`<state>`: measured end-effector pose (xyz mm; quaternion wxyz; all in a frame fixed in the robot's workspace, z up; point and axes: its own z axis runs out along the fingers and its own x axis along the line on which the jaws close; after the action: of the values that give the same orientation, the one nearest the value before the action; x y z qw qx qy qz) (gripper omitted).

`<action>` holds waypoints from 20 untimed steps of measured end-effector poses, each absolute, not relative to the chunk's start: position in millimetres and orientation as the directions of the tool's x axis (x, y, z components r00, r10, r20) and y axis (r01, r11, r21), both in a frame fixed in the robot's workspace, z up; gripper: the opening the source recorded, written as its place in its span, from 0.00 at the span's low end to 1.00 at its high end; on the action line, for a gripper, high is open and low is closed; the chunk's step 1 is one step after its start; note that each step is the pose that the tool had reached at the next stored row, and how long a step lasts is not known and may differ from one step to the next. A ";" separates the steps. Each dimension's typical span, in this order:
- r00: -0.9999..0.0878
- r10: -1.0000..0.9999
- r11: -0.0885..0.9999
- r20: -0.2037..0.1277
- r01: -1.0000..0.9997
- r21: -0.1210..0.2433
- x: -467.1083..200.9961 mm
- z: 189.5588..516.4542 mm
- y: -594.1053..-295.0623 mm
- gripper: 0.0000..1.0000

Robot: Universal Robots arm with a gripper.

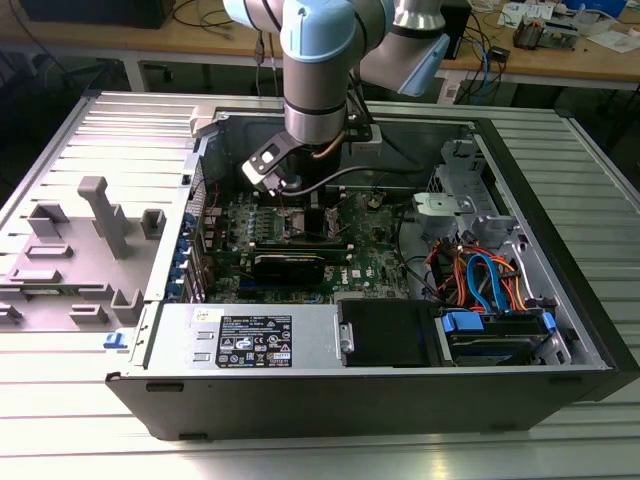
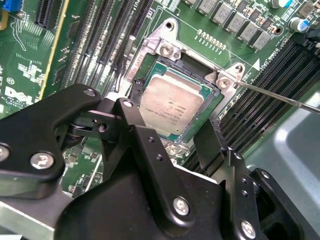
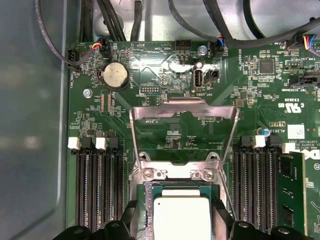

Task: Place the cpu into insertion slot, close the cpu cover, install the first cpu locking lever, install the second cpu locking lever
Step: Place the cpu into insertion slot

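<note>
The cpu (image 2: 170, 105) is a small square chip with a dull silver top, lying flat inside the insertion slot (image 2: 150, 55), whose silver rim and screws frame it. My gripper (image 2: 170, 112) straddles the chip, its black fingers (image 2: 131, 107) open beside two opposite edges. The first wrist view has the cpu (image 3: 186, 215) between the same fingers, with the gripper (image 3: 182, 222) low over the socket. The cpu cover (image 3: 182, 106), a thin silver frame, stands raised on its hinge beyond the socket. One thin wire locking lever (image 2: 280, 97) sticks out, unlatched. In the exterior view the gripper (image 1: 305, 200) reaches down into the open computer case.
Long black memory slots (image 3: 95, 190) flank the socket on both sides, and a green memory card (image 3: 290, 195) stands in one. Cables (image 1: 480, 275) and drive bays crowd the exterior view's right. A power supply (image 1: 250, 340) lies along the near case wall. Grey fixtures (image 1: 100, 215) stand outside.
</note>
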<state>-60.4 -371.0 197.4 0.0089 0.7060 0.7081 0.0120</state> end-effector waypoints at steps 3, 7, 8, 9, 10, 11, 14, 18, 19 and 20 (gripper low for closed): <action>-0.003 1.000 0.003 0.004 1.000 0.030 -60.2 196.2 -369.4 0.68; -0.003 1.000 0.002 0.004 1.000 0.030 -60.3 196.2 -369.4 0.68; -0.002 1.000 0.002 0.004 1.000 0.030 -60.3 196.2 -369.4 0.68; -0.002 1.000 0.002 0.004 1.000 0.030 -60.3 196.2 -369.4 0.68; -0.002 1.000 0.002 0.004 1.000 0.029 -60.3 196.2 -369.4 0.68; -0.002 1.000 0.002 0.004 1.000 0.030 -60.3 196.2 -369.4 0.68; -0.002 1.000 0.002 0.004 1.000 0.029 -60.3 196.1 -369.4 0.68; -0.002 1.000 0.002 0.004 1.000 0.029 -60.6 195.4 -369.3 0.68; -0.002 1.000 0.002 0.004 1.000 0.029 -60.7 195.3 -369.2 0.68; -0.002 1.000 0.002 0.004 1.000 0.029 -60.7 195.3 -369.2 0.68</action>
<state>-60.7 -369.2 195.3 0.0089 0.7063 0.7078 0.0119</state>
